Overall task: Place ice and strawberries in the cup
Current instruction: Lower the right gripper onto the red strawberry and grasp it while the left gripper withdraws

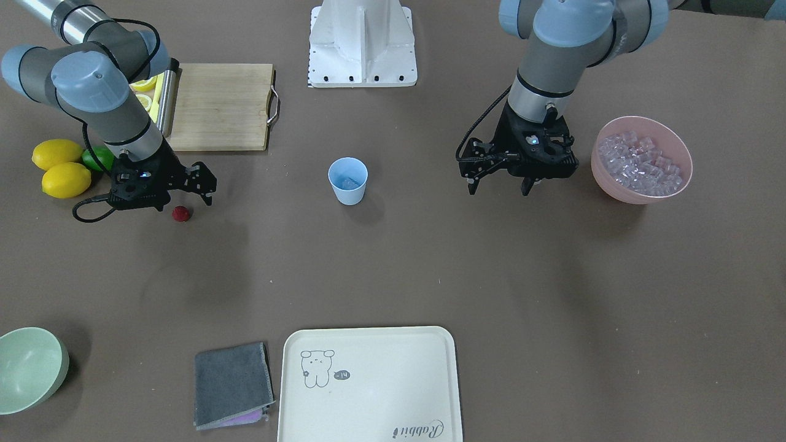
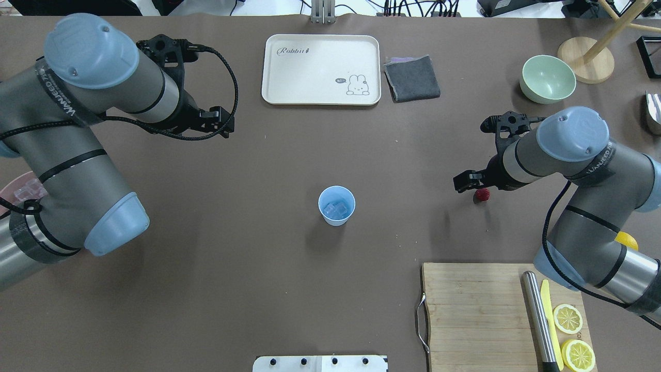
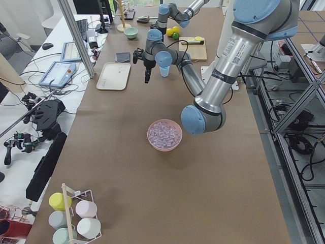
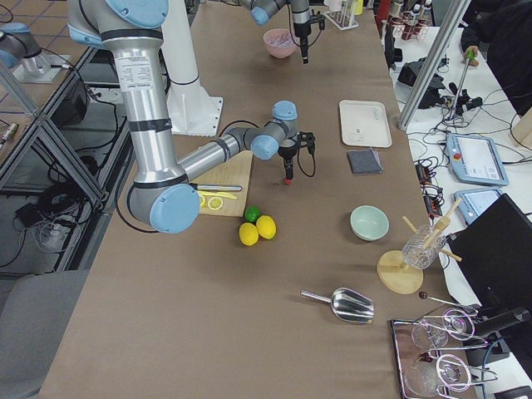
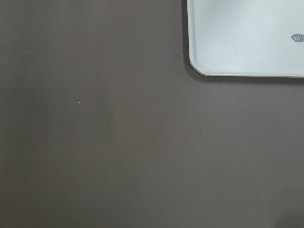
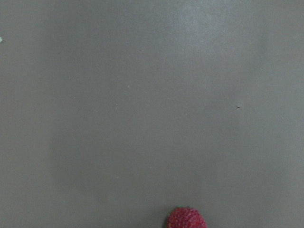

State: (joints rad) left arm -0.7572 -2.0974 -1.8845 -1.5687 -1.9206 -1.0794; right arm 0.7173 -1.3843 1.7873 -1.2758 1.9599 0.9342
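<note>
Cup (image 1: 348, 180): mid-worktop, upright, ice (image 2: 335, 208) already inside.
Strawberry (image 1: 180, 213): on worktop, just beside right claw (image 1: 193, 190).
Right claw: fingers apart, empty.
Left claw (image 1: 498, 184): apart, empty, near pink bowl (image 1: 642, 187).
Advice: centre right claw over berry, descend vertically, close gently.
</note>
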